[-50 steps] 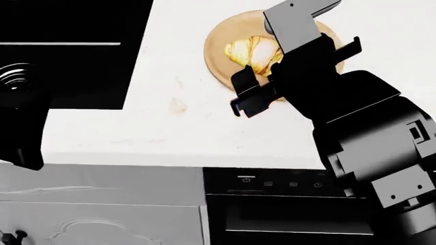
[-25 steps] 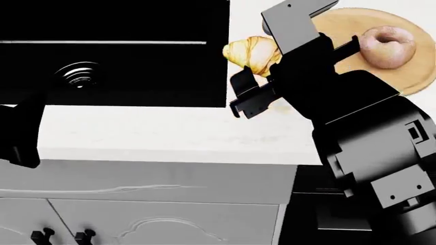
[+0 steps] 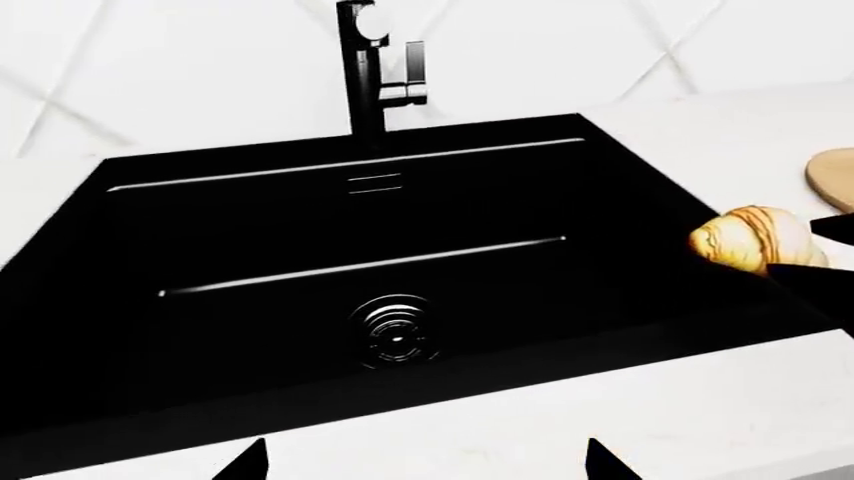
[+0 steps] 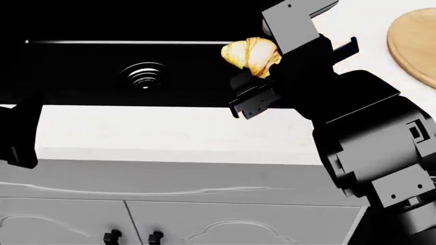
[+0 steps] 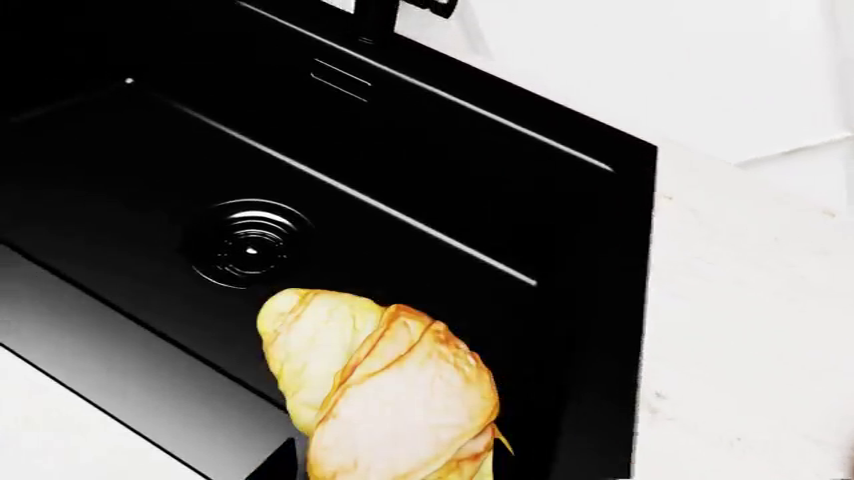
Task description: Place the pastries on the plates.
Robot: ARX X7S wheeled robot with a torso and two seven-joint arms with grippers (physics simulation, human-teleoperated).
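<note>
My right gripper [image 4: 262, 66] is shut on the golden-yellow croissant [image 4: 250, 55] and holds it in the air over the right part of the black sink. In the right wrist view the croissant [image 5: 387, 390] fills the space between the jaws, above the sink floor. The croissant also shows in the left wrist view [image 3: 750, 238]. The tan wooden plate [image 4: 415, 46] lies on the counter at the far right; its edge shows in the left wrist view [image 3: 834, 175]. My left gripper [image 3: 424, 465] is open and empty over the counter's front strip. The doughnut and the white plate are out of view.
The black sink [image 3: 267, 200] has a drain [image 4: 144, 75] and a dark faucet [image 3: 363, 70] at its back. A white counter strip [image 4: 170, 135] runs along the front, with grey cabinet doors [image 4: 129, 224] below. White counter [image 5: 747, 300] lies right of the sink.
The view has shifted left: the sink now fills it, the wooden plate has slid to the right edge and the doughnut has left view. The croissant stays in my right gripper.
</note>
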